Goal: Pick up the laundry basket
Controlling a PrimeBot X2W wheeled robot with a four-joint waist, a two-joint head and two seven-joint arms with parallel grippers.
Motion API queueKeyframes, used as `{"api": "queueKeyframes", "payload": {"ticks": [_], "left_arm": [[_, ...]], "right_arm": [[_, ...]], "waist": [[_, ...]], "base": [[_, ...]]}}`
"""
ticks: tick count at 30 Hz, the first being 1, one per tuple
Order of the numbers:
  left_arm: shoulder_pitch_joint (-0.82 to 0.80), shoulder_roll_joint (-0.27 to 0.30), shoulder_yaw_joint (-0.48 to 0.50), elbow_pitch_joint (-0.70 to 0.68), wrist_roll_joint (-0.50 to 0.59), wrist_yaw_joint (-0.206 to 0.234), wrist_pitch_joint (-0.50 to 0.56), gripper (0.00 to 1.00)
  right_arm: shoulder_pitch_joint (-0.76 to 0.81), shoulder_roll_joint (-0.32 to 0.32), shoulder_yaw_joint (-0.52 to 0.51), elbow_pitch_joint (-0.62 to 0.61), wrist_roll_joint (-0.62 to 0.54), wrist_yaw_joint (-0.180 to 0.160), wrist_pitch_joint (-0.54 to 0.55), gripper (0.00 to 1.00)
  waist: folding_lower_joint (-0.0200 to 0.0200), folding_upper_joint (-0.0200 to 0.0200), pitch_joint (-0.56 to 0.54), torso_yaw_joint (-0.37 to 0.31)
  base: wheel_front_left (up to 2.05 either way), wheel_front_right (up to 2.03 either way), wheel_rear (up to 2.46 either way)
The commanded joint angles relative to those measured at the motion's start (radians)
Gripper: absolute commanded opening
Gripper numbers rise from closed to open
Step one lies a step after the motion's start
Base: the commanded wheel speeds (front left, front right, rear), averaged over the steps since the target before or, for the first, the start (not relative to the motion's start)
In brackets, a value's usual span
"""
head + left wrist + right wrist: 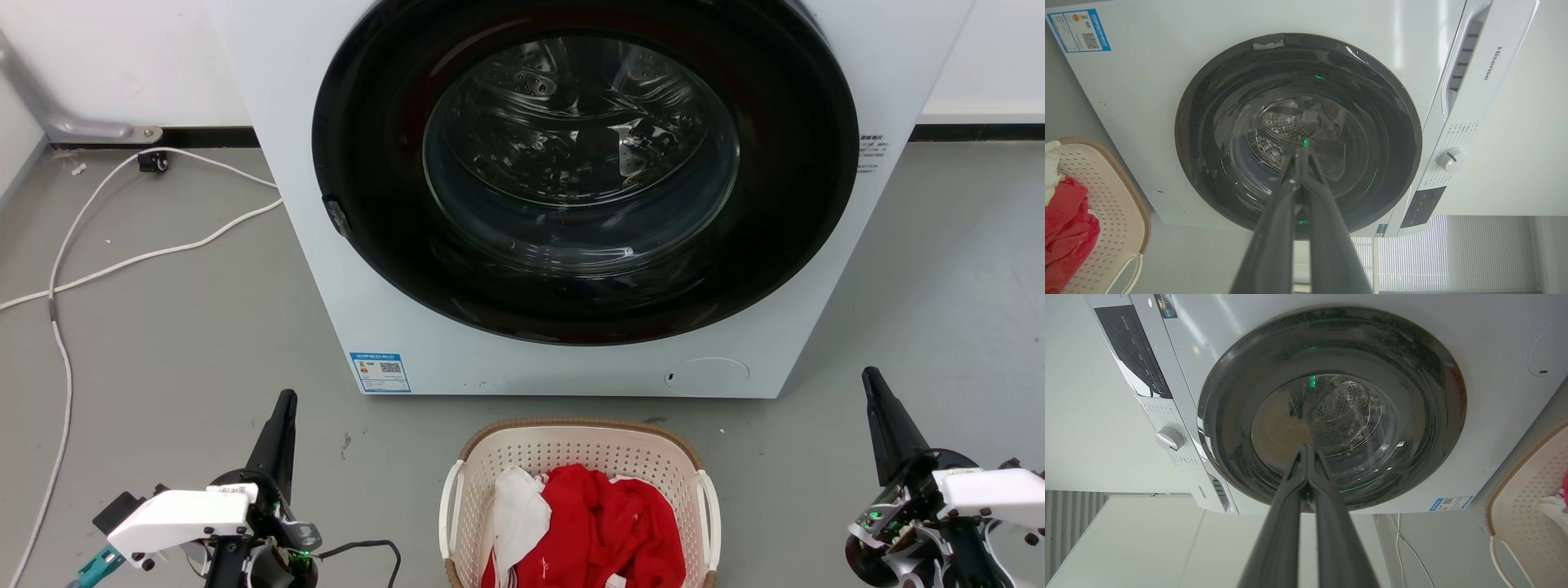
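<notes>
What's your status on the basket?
Left pincer shut, right pincer shut, both empty. Cream perforated plastic laundry basket on floor between them, untouched. Nothing blocking.

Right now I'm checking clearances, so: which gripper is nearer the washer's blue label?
Left. The left gripper is close, lower left of the blue label; the right gripper is beyond the other side of the washing machine.

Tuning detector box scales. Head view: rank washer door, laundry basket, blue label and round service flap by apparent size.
1. washer door, largest by far.
2. laundry basket, though the bottom edge cuts it off.
3. round service flap and blue label: near alike, flap slightly wider, so I won't rank them.
</notes>
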Motion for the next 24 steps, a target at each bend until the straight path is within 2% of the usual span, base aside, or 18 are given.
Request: {"api": "queueKeyframes", "payload": {"ticks": [1, 24], "left_arm": [[-0.011, -0.001, 0.003, 0.001, 0.002, -0.004, 0.004, 0.0], [-0.011, -0.001, 0.004, 0.001, 0.003, -0.004, 0.004, 0.0]], "right_arm": [[-0.011, 0.002, -0.001, 0.001, -0.005, 0.0, 0.002, 0.0], [-0.011, 0.003, -0.001, 0.001, -0.006, 0.0, 0.002, 0.0]], "waist": [[0.0, 0.0, 0.0, 0.0], [0.0, 0.0, 0.0, 0.0]], "base": [[0.0, 0.0, 0.0], [0.0, 0.0, 0.0]]}}
